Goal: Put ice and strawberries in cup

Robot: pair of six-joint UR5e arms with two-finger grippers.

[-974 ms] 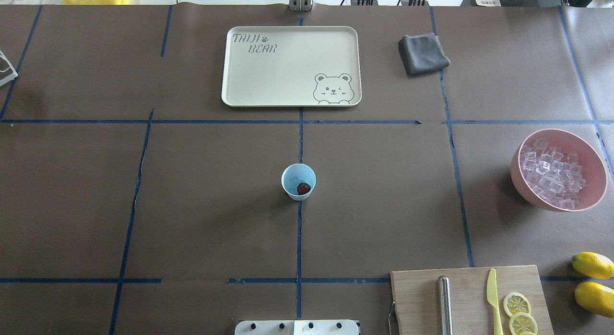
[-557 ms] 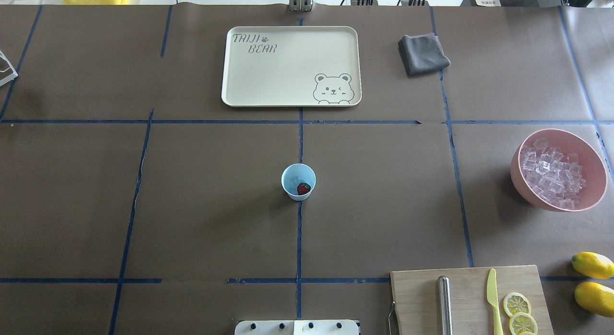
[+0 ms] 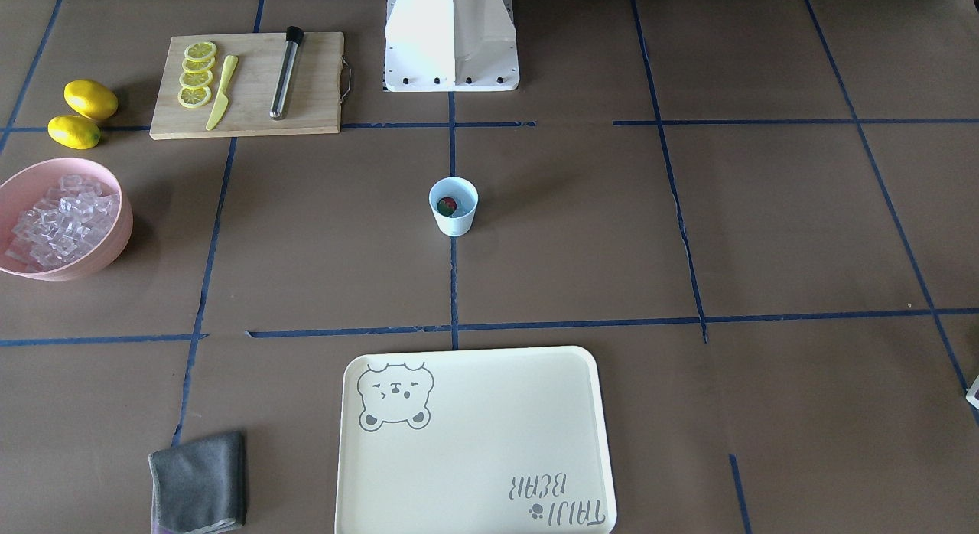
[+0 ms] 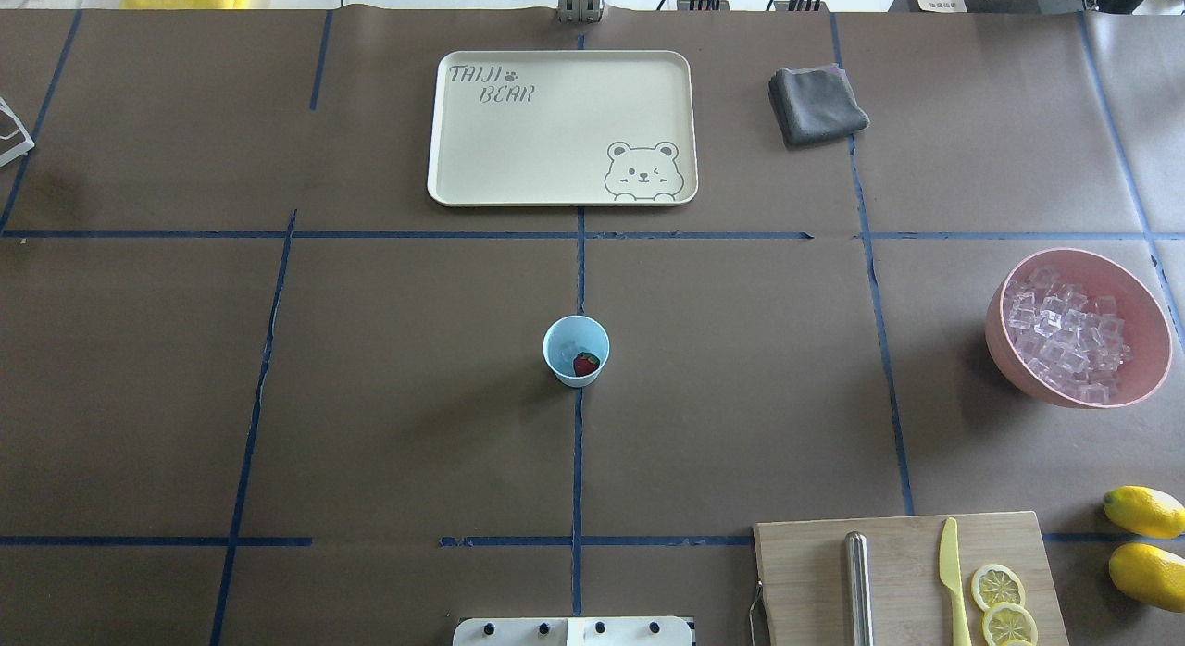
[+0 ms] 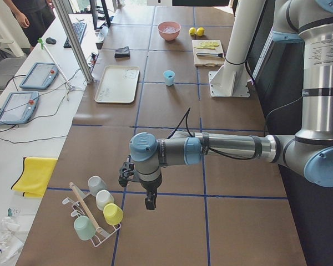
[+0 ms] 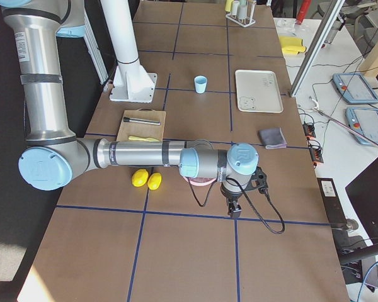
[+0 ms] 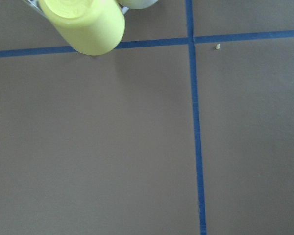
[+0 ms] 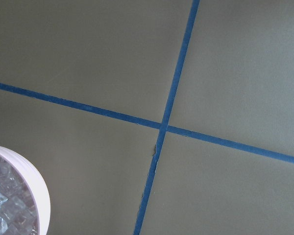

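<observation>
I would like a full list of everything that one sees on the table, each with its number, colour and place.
cup: one, light blue, table centre
strawberry: one, red, inside the cup
ice: many cubes, clear, in the bowl; one faint cube seems to lie in the cup
bowl: one, pink, robot's right
tray: one, cream, far from the robot
cloth: one, grey, beside the tray
cutting board: one, wooden, near the robot's base
metal rod: one, silver, on the board
knife: one, yellow, on the board
lemon slices: four, yellow, on the board
lemons: two, yellow, beside the board
rack cups: four, mixed colours, robot's far left
left gripper: one, dark, by the rack
right gripper: one, dark, by the bowl
</observation>
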